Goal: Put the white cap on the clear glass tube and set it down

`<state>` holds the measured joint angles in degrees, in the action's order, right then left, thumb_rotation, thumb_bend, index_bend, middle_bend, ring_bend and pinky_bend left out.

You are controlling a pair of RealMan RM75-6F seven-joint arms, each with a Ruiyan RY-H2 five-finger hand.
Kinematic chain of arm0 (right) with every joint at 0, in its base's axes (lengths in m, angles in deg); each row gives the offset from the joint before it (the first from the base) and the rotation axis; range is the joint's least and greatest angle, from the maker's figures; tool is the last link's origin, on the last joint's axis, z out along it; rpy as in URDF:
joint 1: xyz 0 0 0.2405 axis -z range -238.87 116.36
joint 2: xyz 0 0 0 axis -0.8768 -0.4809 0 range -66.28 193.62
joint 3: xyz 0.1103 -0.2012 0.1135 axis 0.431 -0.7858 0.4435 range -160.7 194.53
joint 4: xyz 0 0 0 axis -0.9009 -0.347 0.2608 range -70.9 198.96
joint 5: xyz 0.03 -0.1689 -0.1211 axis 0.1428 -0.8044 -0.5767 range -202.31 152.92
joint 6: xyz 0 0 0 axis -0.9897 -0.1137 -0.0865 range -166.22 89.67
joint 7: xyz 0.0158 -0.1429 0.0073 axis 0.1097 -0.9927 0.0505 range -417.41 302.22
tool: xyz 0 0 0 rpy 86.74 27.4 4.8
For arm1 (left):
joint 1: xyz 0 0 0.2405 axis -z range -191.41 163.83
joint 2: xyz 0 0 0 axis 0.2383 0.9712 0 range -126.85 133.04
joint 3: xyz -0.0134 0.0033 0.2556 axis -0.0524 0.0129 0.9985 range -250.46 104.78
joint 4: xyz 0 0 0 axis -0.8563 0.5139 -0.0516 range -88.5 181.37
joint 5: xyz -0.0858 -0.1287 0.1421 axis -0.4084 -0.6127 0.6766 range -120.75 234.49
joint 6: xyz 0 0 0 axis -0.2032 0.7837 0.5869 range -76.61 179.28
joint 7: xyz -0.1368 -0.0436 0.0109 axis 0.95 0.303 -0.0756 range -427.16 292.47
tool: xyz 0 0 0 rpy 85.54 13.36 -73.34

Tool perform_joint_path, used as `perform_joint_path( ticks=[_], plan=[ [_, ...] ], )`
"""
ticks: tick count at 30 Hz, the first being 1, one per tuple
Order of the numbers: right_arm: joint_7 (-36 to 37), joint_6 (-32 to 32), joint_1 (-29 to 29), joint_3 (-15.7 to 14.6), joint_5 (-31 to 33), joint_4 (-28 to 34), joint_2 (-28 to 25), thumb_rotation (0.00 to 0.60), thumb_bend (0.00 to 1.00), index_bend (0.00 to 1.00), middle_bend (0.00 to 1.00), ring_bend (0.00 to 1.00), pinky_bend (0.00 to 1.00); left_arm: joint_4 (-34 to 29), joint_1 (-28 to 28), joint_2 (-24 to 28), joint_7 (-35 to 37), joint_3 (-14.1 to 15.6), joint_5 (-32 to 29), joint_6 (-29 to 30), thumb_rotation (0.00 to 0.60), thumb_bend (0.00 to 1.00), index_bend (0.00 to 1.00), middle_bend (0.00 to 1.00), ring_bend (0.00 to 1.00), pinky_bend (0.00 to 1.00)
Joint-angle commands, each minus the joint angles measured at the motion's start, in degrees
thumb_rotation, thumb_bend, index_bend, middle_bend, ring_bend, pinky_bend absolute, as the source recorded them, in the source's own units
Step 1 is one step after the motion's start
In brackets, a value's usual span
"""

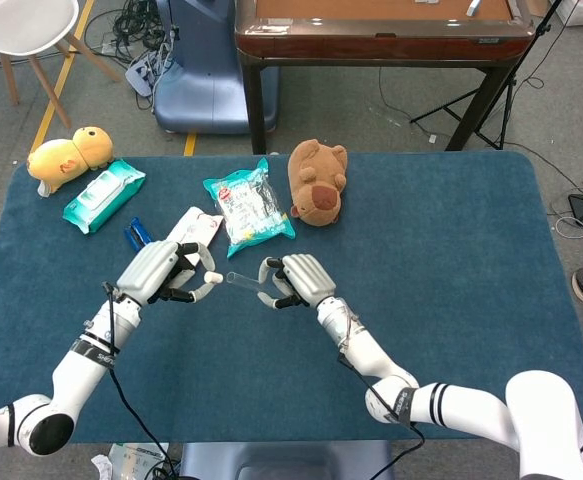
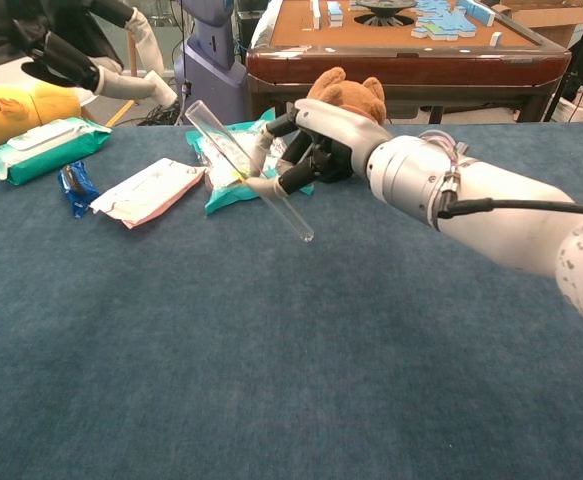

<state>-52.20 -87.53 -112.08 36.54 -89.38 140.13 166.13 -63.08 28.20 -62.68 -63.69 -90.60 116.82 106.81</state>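
Observation:
My right hand (image 1: 293, 281) (image 2: 311, 145) holds the clear glass tube (image 2: 246, 169) (image 1: 241, 281) above the table, pinched near its middle. The tube slants, its open end up and toward my left, its round end down toward the cloth. My left hand (image 1: 159, 273) (image 2: 66, 55) pinches the small white cap (image 1: 214, 278) (image 2: 165, 95) at its fingertips. The cap hovers just left of the tube's open end, a small gap between them.
On the blue table cloth (image 1: 451, 270) lie a white flat packet (image 1: 193, 236), a green-edged snack bag (image 1: 249, 208), a brown plush (image 1: 317, 181), a small blue wrapper (image 1: 136, 235), a teal wipes pack (image 1: 103, 195) and a yellow plush (image 1: 68, 154).

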Motion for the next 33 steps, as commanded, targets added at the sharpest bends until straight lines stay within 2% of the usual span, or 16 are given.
perform_joint_path(
  ticks=[1,33],
  plan=[
    [-0.1,0.1,-0.1,0.0,0.1,0.1,0.0,0.600,0.49,0.72,0.91,0.98,1.00,0.1,0.3,-0.4,-0.4,-0.1,-0.2,0.1,0.600,0.28,0.53,1.00,1.00,1.00],
    [1.7,0.3,-0.4,-0.6,-1.0,0.0,0.3,0.600,0.50,0.72,0.91,0.98,1.00,0.6,1.7,-1.4,-1.6,0.5,-1.5,-0.5,0.600,0.28,0.53,1.00,1.00,1.00]
  ],
)
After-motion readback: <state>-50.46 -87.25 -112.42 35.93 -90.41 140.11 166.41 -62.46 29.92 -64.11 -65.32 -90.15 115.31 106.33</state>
